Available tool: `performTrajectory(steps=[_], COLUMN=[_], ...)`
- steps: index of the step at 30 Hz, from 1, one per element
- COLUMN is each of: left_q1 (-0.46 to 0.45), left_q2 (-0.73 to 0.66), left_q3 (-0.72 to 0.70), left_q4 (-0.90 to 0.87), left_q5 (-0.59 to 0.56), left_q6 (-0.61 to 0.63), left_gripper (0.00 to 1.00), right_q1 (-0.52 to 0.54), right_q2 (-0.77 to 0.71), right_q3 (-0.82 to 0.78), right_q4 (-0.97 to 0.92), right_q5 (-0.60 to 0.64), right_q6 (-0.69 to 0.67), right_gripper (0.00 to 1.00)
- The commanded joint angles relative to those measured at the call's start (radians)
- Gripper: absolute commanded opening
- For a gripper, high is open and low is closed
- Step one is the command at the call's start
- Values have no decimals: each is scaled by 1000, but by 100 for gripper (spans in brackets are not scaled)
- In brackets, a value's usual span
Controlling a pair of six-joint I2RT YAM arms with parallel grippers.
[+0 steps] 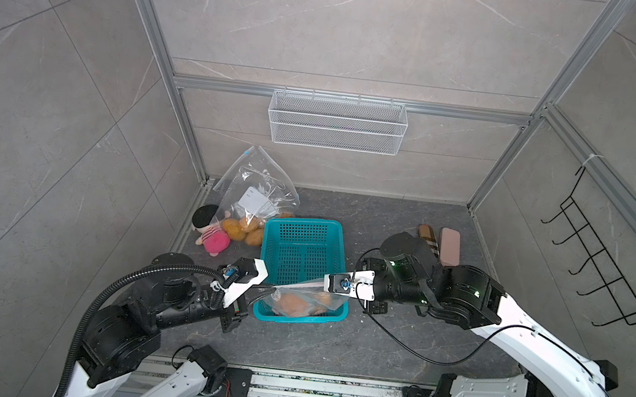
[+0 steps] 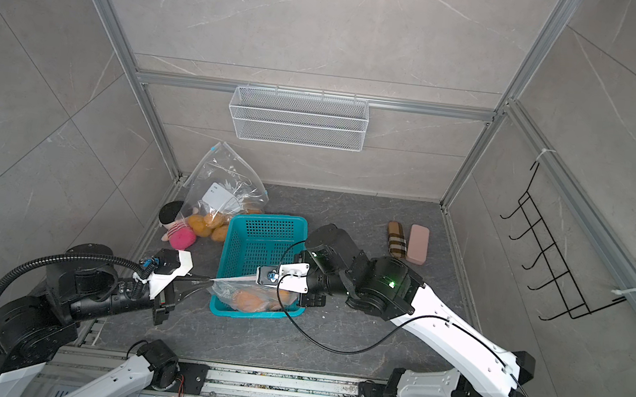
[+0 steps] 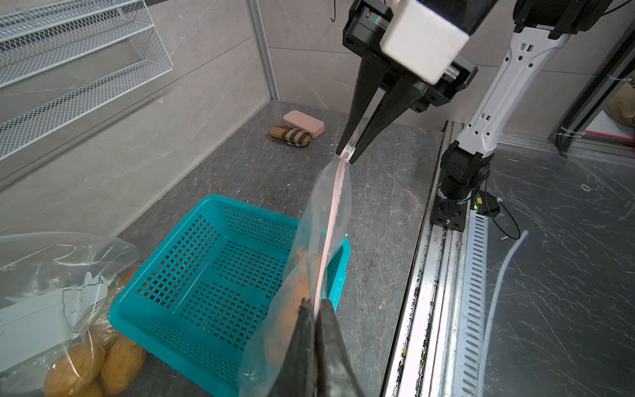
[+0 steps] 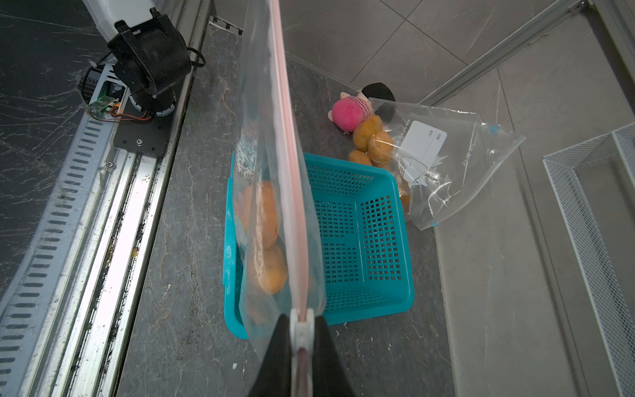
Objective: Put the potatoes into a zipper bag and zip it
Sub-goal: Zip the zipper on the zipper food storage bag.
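Back left corner of the bench: pink doll (image 1: 214, 238), and just beside it a spare bag (image 1: 256, 188) leaning on the wall. It has a white card inside and several potatoes (image 1: 241, 229) at its low end. Cannot tell if all of them are inside it.

Left gripper (image 3: 315, 330): jaws pinched tight on the top corner of the zipper bag (image 1: 304, 302), right at the pink zip strip (image 3: 330, 233).

Teal basket (image 1: 305, 222) sits mid-bench, slightly left, and only the bag is in it. The zipper bag hangs between the two grippers over the basket's front end, its belly sagging into it. The bagged potatoes (image 4: 266, 213), orange-tan, at least two, lie low in the bag, below and between the grippers. The zip strip is pulled straight from gripper to gripper and its two sides look pressed together along that run.

Right gripper (image 4: 301, 323): jaws narrow, clamped on the white slider (image 3: 347, 151) at the bag's other top corner.

Back right of the bench, well apart from the basket: a brown plaid case (image 1: 426, 236) and a pink case (image 1: 449, 247), side by side.
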Motion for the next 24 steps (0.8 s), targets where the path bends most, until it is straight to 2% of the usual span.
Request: performTrajectory(steps=[1,24], left_q1=[2,1], left_q2=[-22,-33], left_q3=[33,29], left_q4=[23,12], left_q5=[-22,-52], left_q6=[15,20], left_gripper=[0,0], right_q1=[-21,-57], right_q2=[-21,-39], right_q3=[-25,-47], right_q4=[-99,-118], right_q5=[68,99], right_q6=[24,26], right_gripper=[4,4])
